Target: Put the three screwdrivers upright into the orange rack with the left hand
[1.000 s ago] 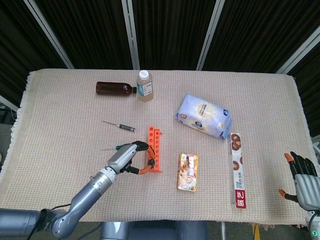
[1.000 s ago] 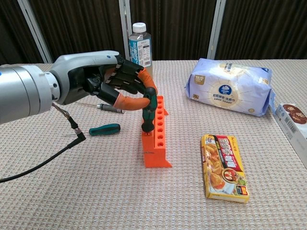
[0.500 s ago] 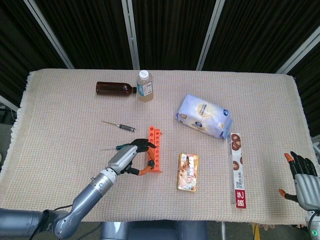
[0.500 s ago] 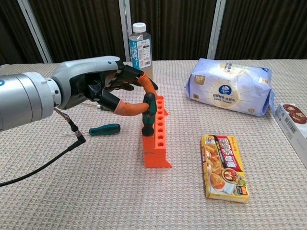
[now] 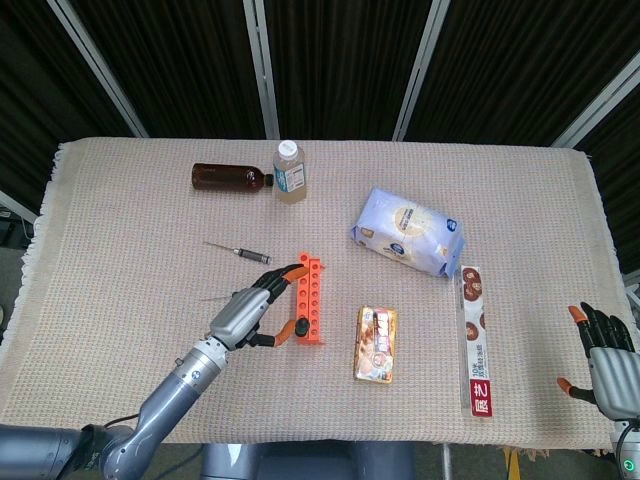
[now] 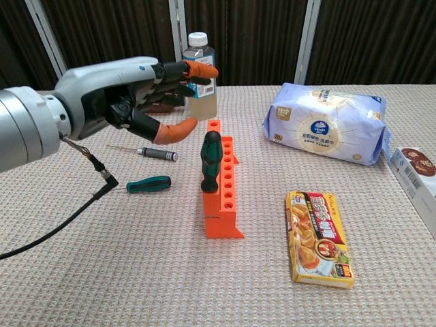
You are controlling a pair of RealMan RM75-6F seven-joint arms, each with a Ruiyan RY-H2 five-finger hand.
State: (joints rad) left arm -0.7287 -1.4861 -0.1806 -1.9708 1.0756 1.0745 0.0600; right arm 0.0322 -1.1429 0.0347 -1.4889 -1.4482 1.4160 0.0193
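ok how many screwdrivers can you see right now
3. One green-handled screwdriver stands upright in the orange rack. A second green-handled one lies on the cloth left of the rack. A thin dark one lies behind it.

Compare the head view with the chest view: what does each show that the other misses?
Only the head view shows the right hand, open at the table's right edge, and the brown bottle in full.

Only the chest view shows one green-handled screwdriver standing upright in the orange rack, free of the fingers.

Both show the open left hand, the rack, the small screwdriver lying flat, the clear bottle, the white bag and the yellow box.
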